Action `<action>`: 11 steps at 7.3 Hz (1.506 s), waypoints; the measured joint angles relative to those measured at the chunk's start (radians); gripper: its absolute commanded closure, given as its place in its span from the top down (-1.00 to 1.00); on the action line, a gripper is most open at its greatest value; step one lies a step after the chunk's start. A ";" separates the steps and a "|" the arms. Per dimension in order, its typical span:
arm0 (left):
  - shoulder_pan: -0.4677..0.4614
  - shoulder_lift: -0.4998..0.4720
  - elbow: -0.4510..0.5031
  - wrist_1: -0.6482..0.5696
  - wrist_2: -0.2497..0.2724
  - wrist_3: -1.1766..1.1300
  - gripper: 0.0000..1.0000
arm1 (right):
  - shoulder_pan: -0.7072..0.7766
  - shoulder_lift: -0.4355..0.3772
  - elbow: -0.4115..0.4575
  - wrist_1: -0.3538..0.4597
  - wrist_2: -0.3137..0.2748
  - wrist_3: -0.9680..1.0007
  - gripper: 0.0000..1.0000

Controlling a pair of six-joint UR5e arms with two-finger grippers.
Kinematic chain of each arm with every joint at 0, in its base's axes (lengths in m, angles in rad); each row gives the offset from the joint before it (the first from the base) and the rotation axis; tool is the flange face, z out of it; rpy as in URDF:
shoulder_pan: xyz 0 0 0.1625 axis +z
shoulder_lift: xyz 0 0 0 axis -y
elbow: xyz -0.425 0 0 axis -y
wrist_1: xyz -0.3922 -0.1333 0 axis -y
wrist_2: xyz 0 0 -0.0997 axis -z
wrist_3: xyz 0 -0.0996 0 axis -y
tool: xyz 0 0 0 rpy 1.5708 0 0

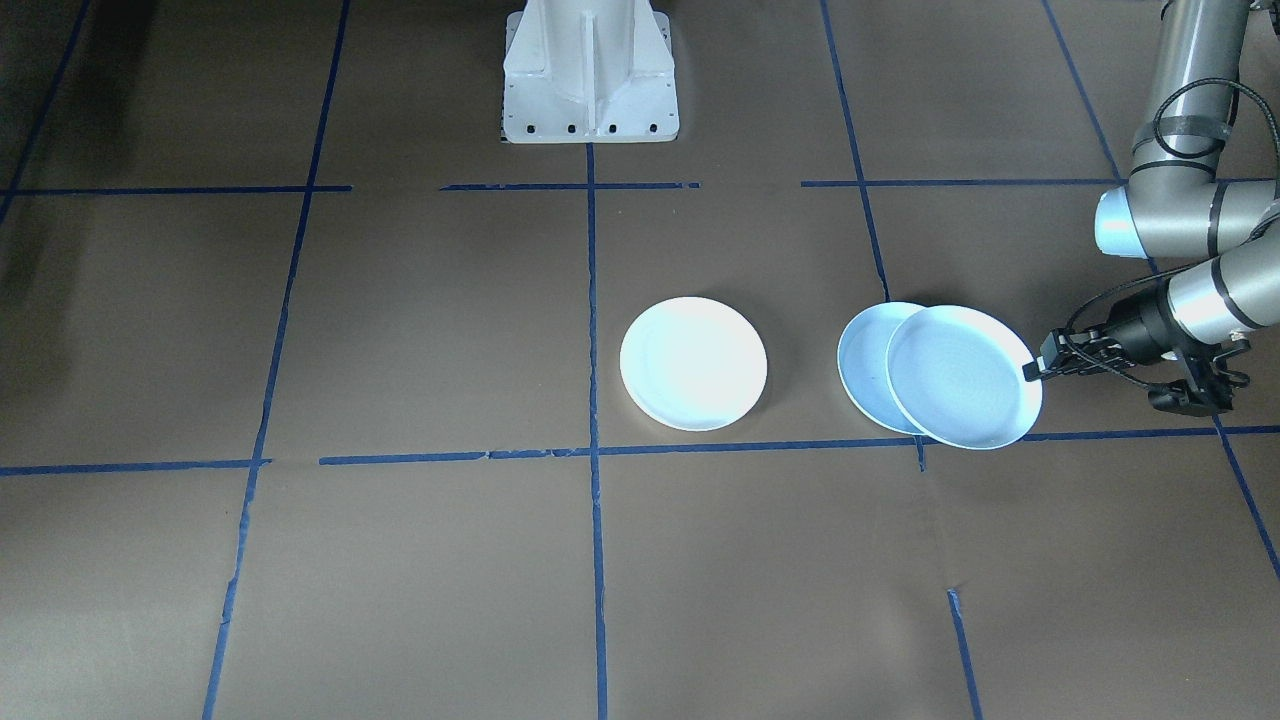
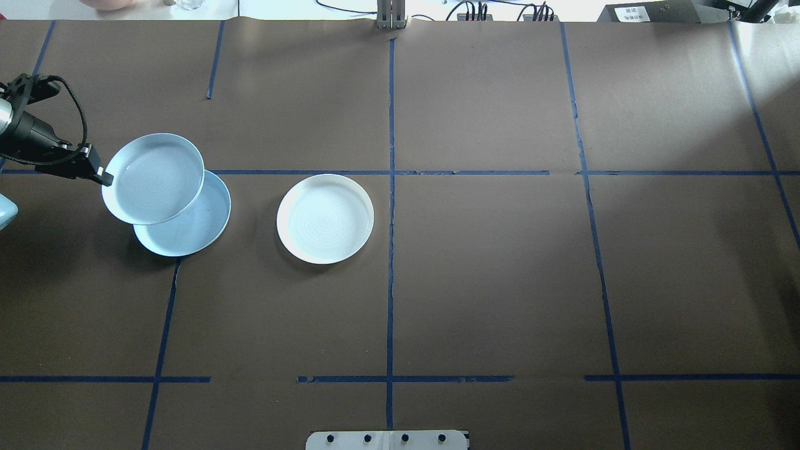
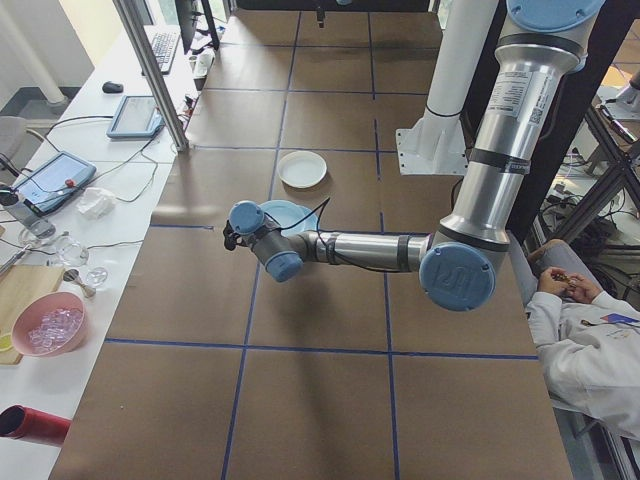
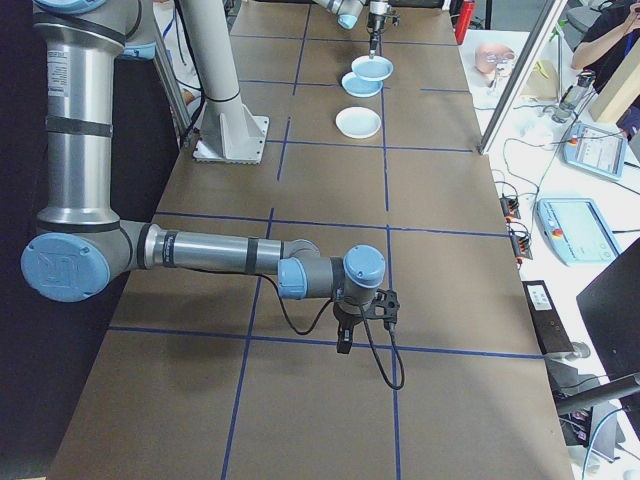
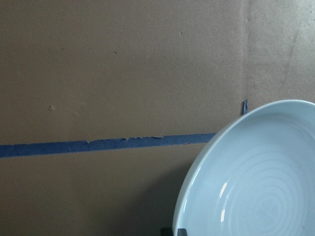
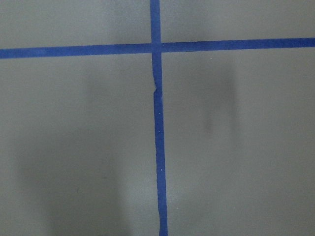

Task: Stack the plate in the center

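Note:
My left gripper (image 2: 106,179) is shut on the rim of a light blue plate (image 2: 153,178), which hangs lifted and tilted at the table's left. Under it, partly covered, a second light blue plate (image 2: 203,228) lies on the table. A white plate (image 2: 325,219) rests to their right, close to the centre tape line. In the front-facing view the held plate (image 1: 963,377) overlaps the lower plate (image 1: 860,365), with the white plate (image 1: 693,363) apart from both. The left wrist view shows the held plate (image 5: 256,182) above brown paper. My right gripper (image 4: 345,340) hovers low over a tape crossing far from the plates; I cannot tell its state.
Blue tape lines (image 2: 390,187) divide the brown paper table into squares. The robot's white pedestal (image 1: 590,75) stands at the table's near edge. A side bench holds tablets (image 3: 135,115) and a pink bowl (image 3: 45,325). A seated person (image 3: 585,330) is beside the robot.

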 measured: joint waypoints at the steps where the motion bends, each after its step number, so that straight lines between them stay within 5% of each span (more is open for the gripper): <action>1: 0.020 -0.002 -0.001 -0.003 0.019 -0.008 -1.00 | 0.000 0.000 0.000 0.000 0.000 0.000 1.00; 11: 0.075 0.004 -0.034 0.007 0.050 0.005 -1.00 | 0.000 0.000 0.001 0.000 0.000 0.000 1.00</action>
